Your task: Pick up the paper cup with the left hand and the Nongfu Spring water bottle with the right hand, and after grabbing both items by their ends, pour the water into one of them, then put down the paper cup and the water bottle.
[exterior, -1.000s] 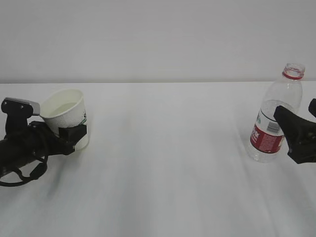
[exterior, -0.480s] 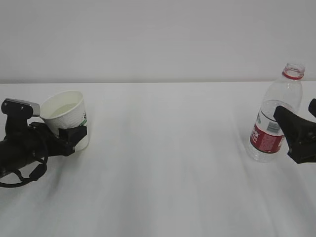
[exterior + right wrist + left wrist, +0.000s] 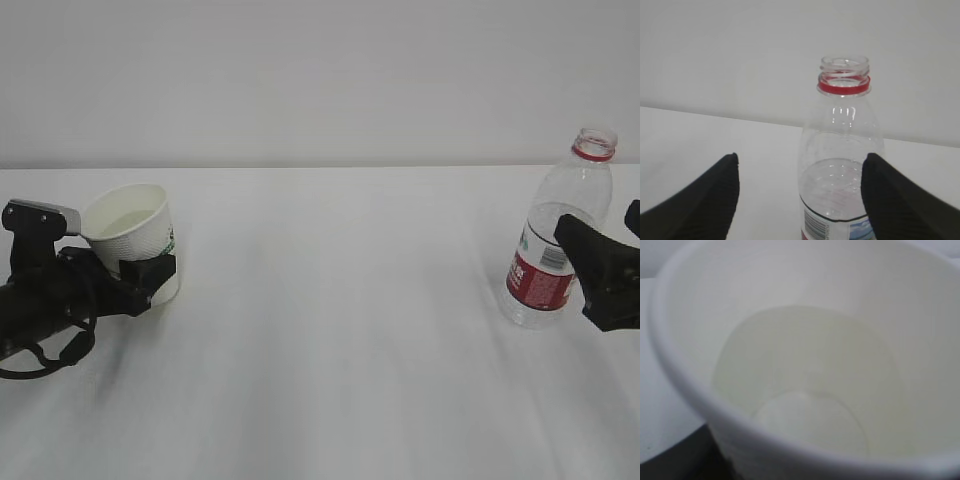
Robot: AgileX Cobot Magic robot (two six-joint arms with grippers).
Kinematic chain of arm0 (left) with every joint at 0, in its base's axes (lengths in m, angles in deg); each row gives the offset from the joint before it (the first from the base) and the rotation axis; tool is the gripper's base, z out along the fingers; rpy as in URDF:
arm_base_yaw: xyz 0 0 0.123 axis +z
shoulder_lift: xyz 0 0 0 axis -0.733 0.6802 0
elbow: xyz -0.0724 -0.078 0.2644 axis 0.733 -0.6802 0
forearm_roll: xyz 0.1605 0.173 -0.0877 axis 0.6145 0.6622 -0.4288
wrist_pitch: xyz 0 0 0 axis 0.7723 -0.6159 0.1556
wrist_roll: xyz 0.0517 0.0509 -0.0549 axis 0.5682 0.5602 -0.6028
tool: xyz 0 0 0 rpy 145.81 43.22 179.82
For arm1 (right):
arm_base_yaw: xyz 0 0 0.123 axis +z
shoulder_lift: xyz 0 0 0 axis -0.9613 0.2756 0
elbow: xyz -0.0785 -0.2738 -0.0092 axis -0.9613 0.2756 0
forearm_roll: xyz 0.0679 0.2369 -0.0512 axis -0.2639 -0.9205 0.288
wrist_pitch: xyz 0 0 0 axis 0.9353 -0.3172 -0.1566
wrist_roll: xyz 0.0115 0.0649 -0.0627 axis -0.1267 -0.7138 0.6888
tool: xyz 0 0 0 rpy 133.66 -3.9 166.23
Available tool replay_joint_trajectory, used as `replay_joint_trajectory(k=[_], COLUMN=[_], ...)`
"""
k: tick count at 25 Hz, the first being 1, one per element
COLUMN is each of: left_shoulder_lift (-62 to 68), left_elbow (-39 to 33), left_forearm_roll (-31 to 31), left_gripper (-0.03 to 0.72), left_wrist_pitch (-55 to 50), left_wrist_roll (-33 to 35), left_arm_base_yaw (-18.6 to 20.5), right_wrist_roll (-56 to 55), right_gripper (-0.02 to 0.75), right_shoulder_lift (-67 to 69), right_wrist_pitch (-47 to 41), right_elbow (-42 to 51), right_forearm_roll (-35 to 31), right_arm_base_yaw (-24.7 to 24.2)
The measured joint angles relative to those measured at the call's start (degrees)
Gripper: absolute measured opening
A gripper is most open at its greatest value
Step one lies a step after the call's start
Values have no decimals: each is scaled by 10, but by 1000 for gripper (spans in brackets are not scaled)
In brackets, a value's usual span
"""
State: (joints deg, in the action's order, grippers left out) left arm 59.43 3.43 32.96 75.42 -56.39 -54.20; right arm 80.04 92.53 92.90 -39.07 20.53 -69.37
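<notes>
The white paper cup [image 3: 135, 235] is at the far left, tipped toward the left, with my left gripper [image 3: 150, 275] shut on its lower part. The left wrist view looks straight into the cup [image 3: 815, 300], which holds pale water [image 3: 805, 380]; the jaws themselves are mostly hidden there. At the right, the capless Nongfu Spring water bottle [image 3: 555, 235] stands on the table. My right gripper [image 3: 577, 275] is open just short of it. In the right wrist view the bottle [image 3: 842, 150] is partly behind the right finger [image 3: 900, 200], well apart from the left finger, and is part full of water.
The white table [image 3: 340, 330] stretches between the two arms, with a plain pale wall behind it. The left arm's looping cables [image 3: 45, 355] lie low near the table's left edge.
The cup and my left gripper have stayed where they were. The bottle and the right gripper have not moved.
</notes>
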Motion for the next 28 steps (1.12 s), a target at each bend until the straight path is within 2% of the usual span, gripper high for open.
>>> replay_joint_trajectory(k=[10, 23, 28], left_shoulder_lift=[0, 0, 0], left_elbow=[0, 0, 0], left_forearm_roll=[0, -1, -1], left_gripper=[597, 625, 666], left_wrist_pitch=[0, 3, 8], left_wrist_roll=[0, 0, 0], left_arm_base_yaw=[0, 0, 0], right_wrist_roll=[0, 0, 0], right_gripper=[569, 568, 568], right_shoulder_lift=[0, 0, 0], right_wrist_pitch=[0, 0, 0], right_elbow=[0, 0, 0], right_forearm_roll=[1, 0, -3], right_arm_base_yaw=[0, 0, 0])
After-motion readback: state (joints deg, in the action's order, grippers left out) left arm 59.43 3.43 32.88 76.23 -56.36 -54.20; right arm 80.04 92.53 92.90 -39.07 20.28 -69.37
